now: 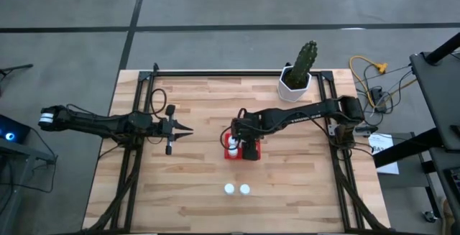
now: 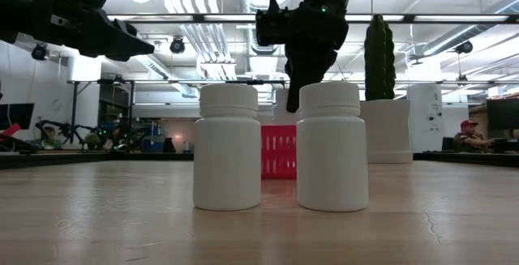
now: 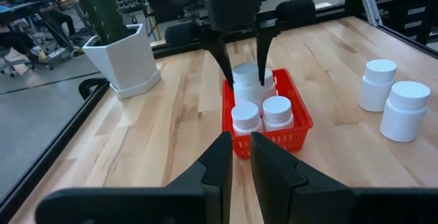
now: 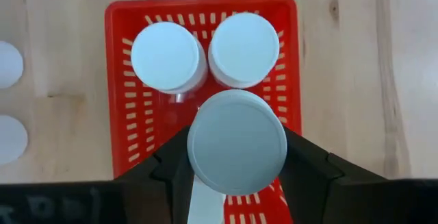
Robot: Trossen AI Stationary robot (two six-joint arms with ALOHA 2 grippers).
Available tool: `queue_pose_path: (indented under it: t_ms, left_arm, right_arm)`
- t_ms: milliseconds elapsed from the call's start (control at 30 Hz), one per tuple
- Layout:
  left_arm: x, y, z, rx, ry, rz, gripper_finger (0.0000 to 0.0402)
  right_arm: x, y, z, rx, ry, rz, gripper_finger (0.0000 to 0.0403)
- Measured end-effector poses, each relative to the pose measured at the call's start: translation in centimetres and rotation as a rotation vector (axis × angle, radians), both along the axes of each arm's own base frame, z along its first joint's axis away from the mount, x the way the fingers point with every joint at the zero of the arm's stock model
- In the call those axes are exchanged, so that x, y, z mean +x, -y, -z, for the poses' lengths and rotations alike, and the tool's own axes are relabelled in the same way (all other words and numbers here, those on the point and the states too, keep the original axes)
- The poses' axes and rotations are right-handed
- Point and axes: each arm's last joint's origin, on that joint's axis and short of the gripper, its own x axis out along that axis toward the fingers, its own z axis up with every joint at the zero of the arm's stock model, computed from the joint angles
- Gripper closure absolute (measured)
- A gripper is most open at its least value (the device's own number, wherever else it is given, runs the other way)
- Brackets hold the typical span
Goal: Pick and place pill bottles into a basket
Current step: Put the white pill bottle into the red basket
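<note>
The red basket [image 3: 298, 122] sits mid-table with two white pill bottles [image 4: 168, 57] [image 4: 243, 40] standing in one end. My right gripper [image 3: 244, 70] hangs over the basket's other end, where a third pill bottle [image 4: 237, 142] stands, shut on a fourth. Two more pill bottles [image 1: 229, 189] [image 1: 245, 189] stand side by side on the table nearer the front edge. My left gripper [image 1: 188, 129] waits at the table's left, shut and holding nothing, pointing toward the basket. My right gripper pinches the pill bottle between its two fingers [image 4: 308, 166], one on each side of the body under the cap [image 3: 246, 80]. The fingers come from above, pointing steeply down. The bottle stays upright inside the basket's outline; the front bottles hide its base.
A white pot with a green cactus [image 1: 295, 84] stands at the table's far right. Black frame rails [image 1: 129, 163] run along the left and right sides. Bare wood lies around the two loose bottles [image 3: 378, 85] and between the basket and my left gripper.
</note>
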Motion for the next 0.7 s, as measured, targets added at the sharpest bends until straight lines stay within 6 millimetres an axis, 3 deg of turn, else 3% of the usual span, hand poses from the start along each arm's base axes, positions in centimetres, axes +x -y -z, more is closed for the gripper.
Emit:
queue_pose_path:
  t_ms: [700]
  left_arm:
    - [0.0,0.0,0.0,-0.022,0.0,-0.005,0.0366]
  right_arm:
    - [-0.3,1.3,2.0,0.042,0.009,0.0,0.0246]
